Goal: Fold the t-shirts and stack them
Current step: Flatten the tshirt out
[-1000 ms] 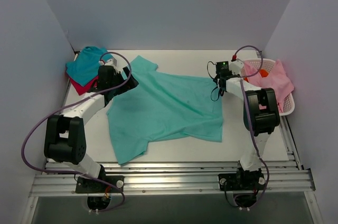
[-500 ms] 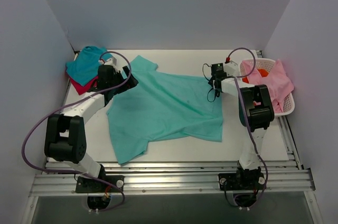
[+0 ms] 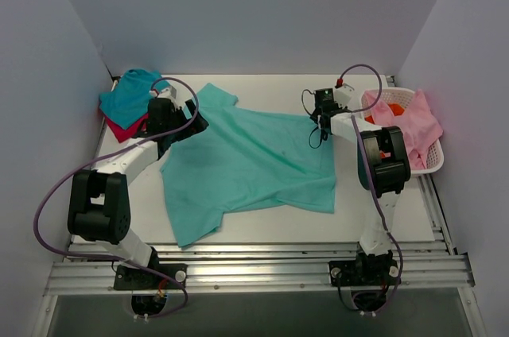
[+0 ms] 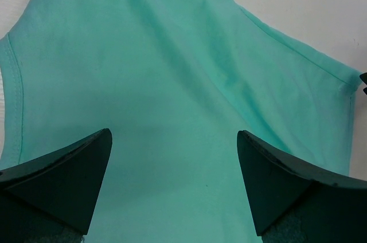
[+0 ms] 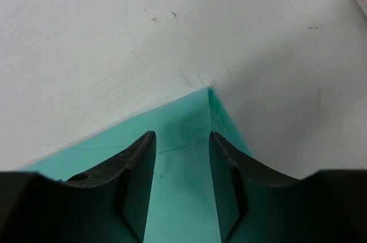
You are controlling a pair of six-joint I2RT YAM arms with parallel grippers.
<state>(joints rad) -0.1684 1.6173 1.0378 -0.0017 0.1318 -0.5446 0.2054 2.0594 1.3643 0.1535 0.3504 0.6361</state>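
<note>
Across the white table point(image 3: 270, 91), a large mint-green t-shirt point(image 3: 246, 166), flat, faintly creased.

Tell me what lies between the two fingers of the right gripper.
A corner of the mint-green t-shirt, flat on the white table, lies between the fingers of the right gripper. The right wrist view shows it.

White lattice basket point(image 3: 429, 164) sitting at right edge of table point(image 3: 262, 226); pink cloth point(image 3: 415, 120) draping over rim, orange item point(image 3: 395, 107) showing inside.
</note>
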